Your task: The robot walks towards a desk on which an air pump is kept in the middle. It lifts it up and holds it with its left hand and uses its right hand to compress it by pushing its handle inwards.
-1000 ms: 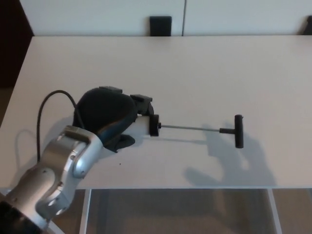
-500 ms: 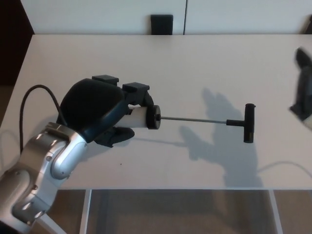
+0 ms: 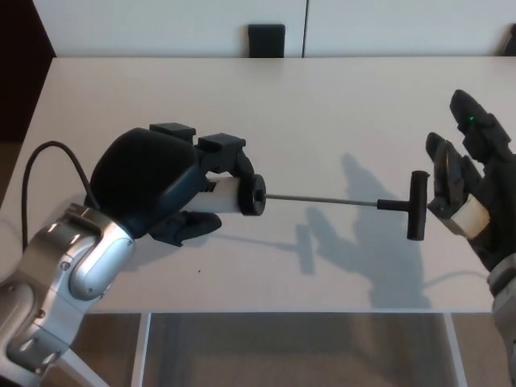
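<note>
White desk (image 3: 322,105) spans the view. Left hand (image 3: 161,185) is clamped on the pump (image 3: 242,196): white barrel, black cap, thin rod extended toward 3 o'clock, black T-handle (image 3: 416,216). Right hand (image 3: 472,193), fingers apart, hovers just beside the handle.

A broad white worktop (image 3: 322,105) fills the view under bright light that throws soft shadows. Behind it stand white panels (image 3: 161,24) with a small black block (image 3: 266,40); at far left, a dark area (image 3: 20,72).

Matt white desk (image 3: 322,113), thin bare-metal pump rod (image 3: 322,199), matt black plastic handle (image 3: 416,216), brushed silver forearm (image 3: 72,266)
</note>
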